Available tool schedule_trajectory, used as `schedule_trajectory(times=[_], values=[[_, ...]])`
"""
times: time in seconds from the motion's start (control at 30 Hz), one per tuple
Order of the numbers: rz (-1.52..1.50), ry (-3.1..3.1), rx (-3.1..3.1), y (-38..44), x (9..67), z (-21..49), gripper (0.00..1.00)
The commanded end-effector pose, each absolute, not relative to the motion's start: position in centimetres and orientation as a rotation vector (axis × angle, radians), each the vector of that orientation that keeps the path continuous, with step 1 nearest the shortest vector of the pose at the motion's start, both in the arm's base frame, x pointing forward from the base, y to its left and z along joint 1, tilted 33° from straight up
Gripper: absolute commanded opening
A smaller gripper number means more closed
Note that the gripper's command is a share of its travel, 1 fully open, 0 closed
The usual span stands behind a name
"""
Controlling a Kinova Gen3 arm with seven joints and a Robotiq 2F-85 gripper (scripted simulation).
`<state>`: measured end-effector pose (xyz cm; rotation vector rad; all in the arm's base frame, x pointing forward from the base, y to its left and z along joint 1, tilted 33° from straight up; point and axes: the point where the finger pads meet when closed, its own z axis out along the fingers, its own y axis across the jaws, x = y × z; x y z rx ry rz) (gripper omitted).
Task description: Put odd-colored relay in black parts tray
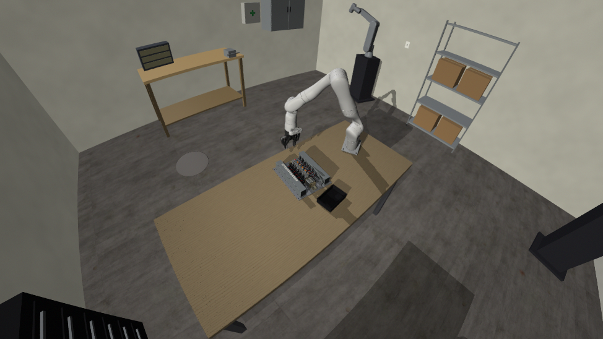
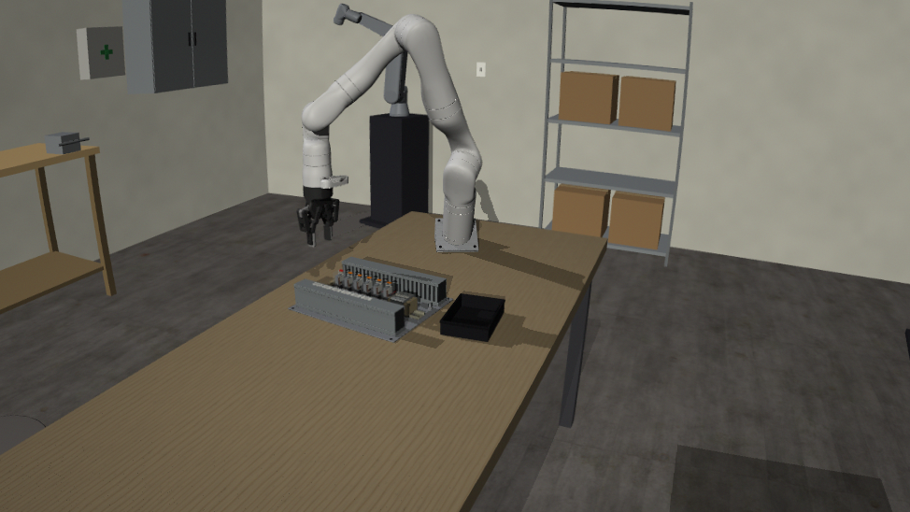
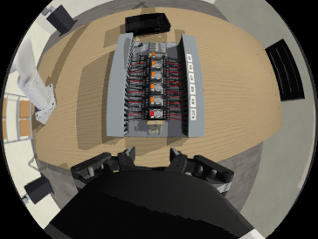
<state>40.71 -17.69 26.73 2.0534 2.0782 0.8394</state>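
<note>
A grey relay panel (image 1: pixel 290 179) (image 2: pixel 347 308) (image 3: pixel 117 88) lies on the wooden table (image 1: pixel 236 236) (image 2: pixel 254 407). A row of clear relays (image 2: pixel 363 283) (image 3: pixel 155 77) stands between its two grey rails. Most buttons are orange; the relay (image 3: pixel 154 112) at the end farthest from the tray has a red button. The black parts tray (image 1: pixel 332 198) (image 2: pixel 472 316) (image 3: pixel 148 21) sits empty at the panel's other end. My gripper (image 1: pixel 290 143) (image 2: pixel 318 236) (image 3: pixel 152 153) is open and empty. It hangs well above the table's edge, just beyond the red-button end of the panel.
The arm's base (image 1: pixel 351 145) (image 2: pixel 456 238) is bolted on the table behind the panel. Off the table stand a black pedestal with a second arm (image 1: pixel 364 75) (image 2: pixel 397 165), a metal shelf with boxes (image 1: pixel 455 84) (image 2: pixel 610 127) and a wooden workbench (image 1: pixel 194 84).
</note>
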Motion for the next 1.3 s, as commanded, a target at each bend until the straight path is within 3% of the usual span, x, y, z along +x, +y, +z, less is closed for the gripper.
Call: schedule_trajectory(times=[0.0, 1.27], values=[[0.839, 2.09, 2.04, -17.29, 41.03, 26.89, 0.61], [0.838, 2.102, 2.025, -16.82, 41.38, 27.07, 0.61]])
